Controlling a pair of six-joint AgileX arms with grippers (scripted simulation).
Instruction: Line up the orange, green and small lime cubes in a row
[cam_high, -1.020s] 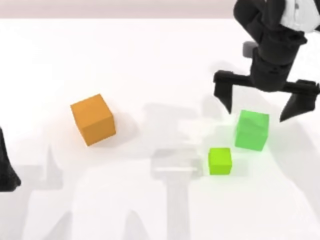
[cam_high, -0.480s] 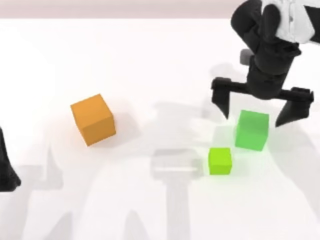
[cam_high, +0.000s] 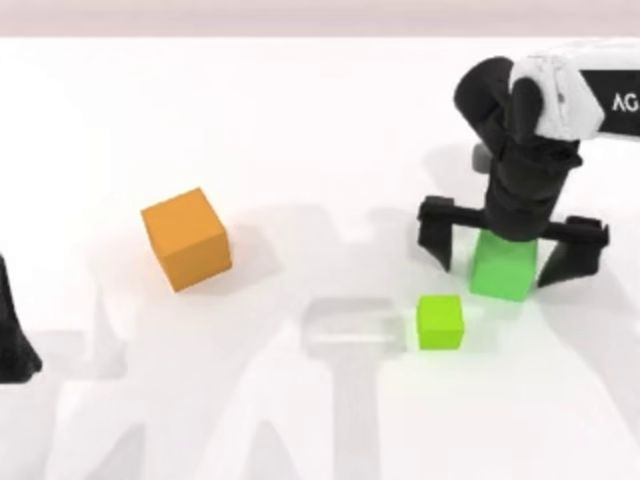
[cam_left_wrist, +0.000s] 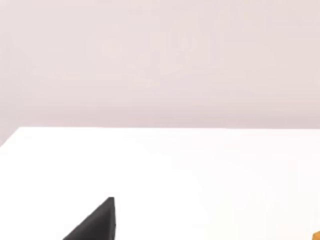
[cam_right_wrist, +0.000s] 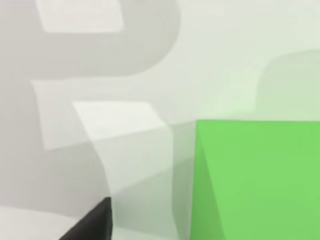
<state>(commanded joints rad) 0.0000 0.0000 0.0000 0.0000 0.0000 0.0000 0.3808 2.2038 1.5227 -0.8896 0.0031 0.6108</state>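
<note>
Your right gripper hides the green cube's far edge, fingers spread wide either side. The small lime cube sits just beside it; the orange cube well left. Left arm is mostly cut off, its fingers impossible to judge.

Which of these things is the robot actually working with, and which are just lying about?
Part of the job:
orange cube
green cube, with the open right gripper straddling it
small lime cube

Just there:
left arm, parked at the table's left edge
white table
</note>
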